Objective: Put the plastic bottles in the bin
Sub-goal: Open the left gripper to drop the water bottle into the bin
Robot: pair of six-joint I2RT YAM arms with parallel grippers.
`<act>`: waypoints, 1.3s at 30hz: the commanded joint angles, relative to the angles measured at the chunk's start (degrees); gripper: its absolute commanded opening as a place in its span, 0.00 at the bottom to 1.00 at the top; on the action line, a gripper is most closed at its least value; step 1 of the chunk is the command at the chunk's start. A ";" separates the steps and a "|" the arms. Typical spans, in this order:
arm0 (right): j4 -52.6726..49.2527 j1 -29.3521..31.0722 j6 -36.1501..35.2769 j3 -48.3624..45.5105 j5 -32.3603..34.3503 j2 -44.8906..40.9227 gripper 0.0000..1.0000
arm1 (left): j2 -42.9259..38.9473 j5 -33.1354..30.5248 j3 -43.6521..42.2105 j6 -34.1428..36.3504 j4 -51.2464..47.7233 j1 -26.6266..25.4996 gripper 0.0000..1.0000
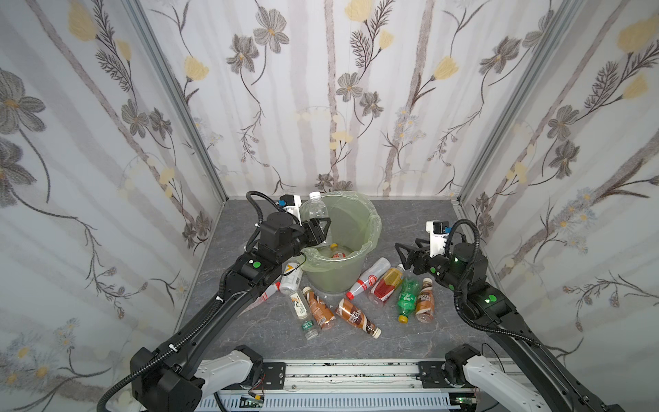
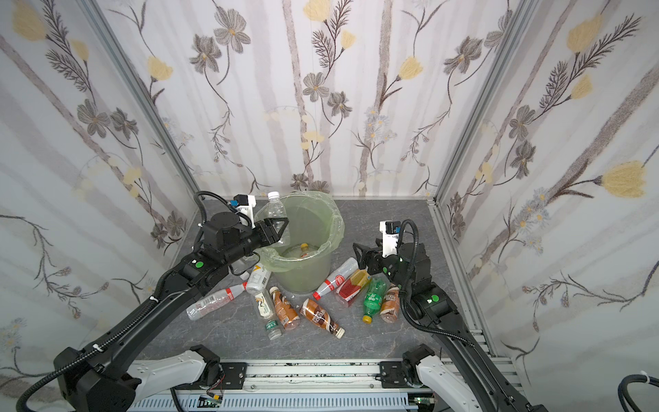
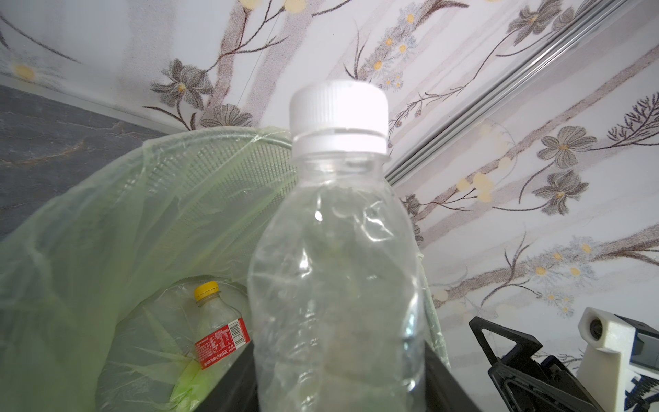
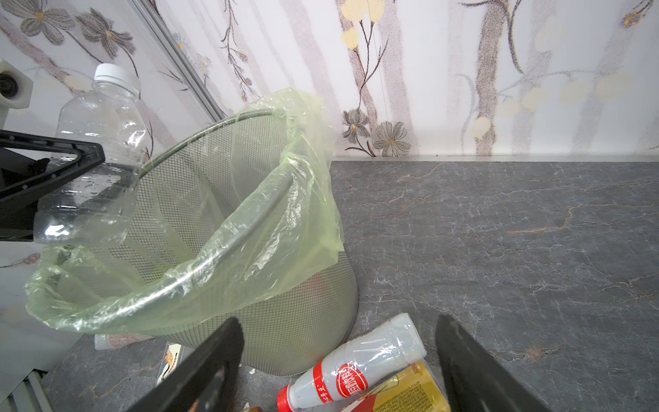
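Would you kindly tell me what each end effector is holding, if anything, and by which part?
The left end effector grips the clear white-capped plastic bottle around its lower body; the right end effector holds nothing.

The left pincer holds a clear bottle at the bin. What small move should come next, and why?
Probably open the left pincer: the clear bottle hangs upright at the rim of the bin, seemingly over its opening, so it should drop in.
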 commanded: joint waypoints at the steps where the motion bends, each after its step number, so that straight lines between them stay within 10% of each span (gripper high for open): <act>1: 2.19 0.03 -0.01 -0.19 -0.05 0.04 0.85 | -0.61 -0.43 -0.48 0.24 2.84 0.02 0.61; 19: 2.23 -0.01 -0.45 -2.73 0.67 -0.18 0.85 | -2.01 -1.92 0.06 2.78 2.40 0.83 0.72; 39: 1.34 0.03 -1.46 -3.80 2.16 -2.16 0.86 | -9.31 -11.88 -3.07 12.33 -12.80 16.59 0.75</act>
